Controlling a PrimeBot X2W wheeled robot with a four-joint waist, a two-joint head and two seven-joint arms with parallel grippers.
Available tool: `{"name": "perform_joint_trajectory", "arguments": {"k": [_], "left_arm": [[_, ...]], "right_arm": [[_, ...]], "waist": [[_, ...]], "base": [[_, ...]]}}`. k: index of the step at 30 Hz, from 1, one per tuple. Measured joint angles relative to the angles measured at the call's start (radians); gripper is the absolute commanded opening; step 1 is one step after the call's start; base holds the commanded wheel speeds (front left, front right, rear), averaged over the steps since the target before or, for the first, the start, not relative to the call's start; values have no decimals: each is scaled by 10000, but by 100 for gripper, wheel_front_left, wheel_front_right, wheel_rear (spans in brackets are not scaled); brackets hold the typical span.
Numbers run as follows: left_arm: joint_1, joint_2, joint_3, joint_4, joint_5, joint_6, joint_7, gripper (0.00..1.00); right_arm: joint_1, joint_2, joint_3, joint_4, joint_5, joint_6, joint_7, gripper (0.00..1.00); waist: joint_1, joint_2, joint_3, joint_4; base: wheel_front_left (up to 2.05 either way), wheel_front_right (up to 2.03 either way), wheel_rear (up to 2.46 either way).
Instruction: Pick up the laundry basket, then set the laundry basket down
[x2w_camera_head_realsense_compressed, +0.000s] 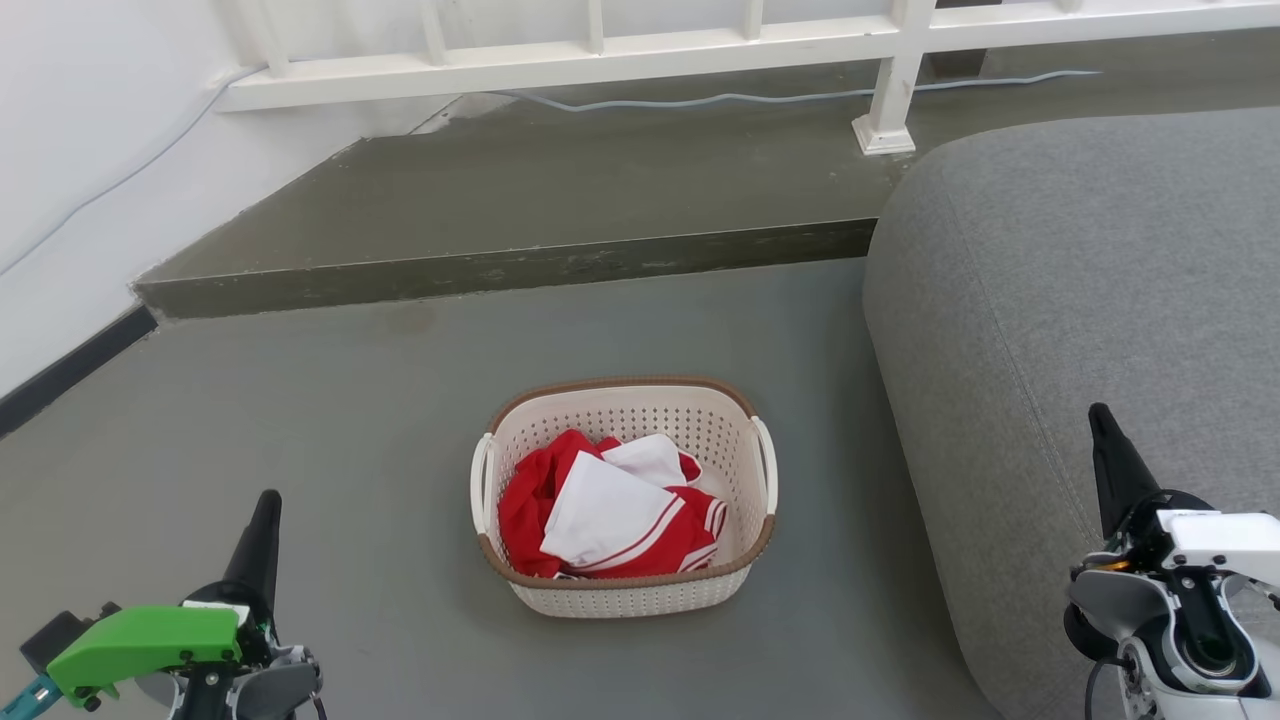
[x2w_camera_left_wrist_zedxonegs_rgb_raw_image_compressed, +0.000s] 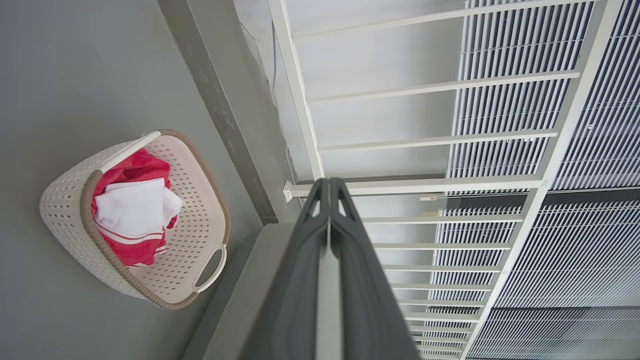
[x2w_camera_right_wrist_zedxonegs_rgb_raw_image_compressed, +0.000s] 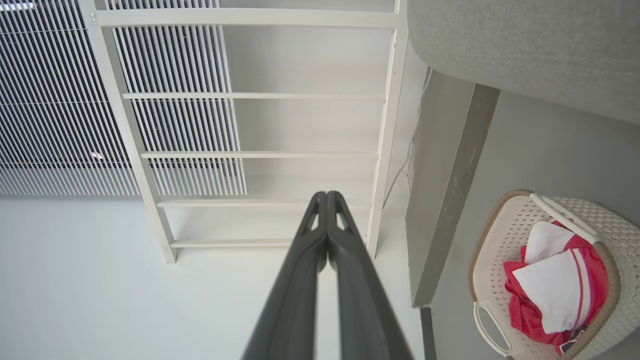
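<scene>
At the lower corners, the left gripper (x2w_camera_head_realsense_compressed: 267, 505) and right gripper (x2w_camera_head_realsense_compressed: 1102, 420) are being held fully closed, grasping nothing. Between them, clear of both, the laundry basket (x2w_camera_head_realsense_compressed: 620, 595) is being supported by the floor (x2w_camera_head_realsense_compressed: 300, 400), near the sofa (x2w_camera_head_realsense_compressed: 1080, 280), red-and-white clothing (x2w_camera_head_realsense_compressed: 600, 515) inside.

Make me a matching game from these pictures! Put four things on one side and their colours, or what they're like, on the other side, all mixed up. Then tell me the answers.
Things:
1. laundry basket
2. clothes
3. sofa
4. left pincer

What they're like:
a. grey and soft-looking
b. red and white, bundled up
c. dark, shut, holding nothing
d. cream-white with little holes and a brown rim

Right pairs: 1-d, 2-b, 3-a, 4-c.
</scene>
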Motion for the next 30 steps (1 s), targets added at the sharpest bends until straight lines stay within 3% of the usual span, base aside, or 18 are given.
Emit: {"name": "perform_joint_trajectory", "arguments": {"k": [6, 30], "left_arm": [[-76, 0, 86, 21, -600, -71, 157, 0], [-113, 0, 104, 25, -606, -71, 167, 0]], "right_arm": [[-9, 6, -150, -2, 566, 2, 167, 0], [-36, 10, -171, -2, 570, 4, 169, 0]], "waist": [[0, 0, -24, 10], [0, 0, -22, 9]], "base": [[0, 0, 0], [0, 0, 0]]}}
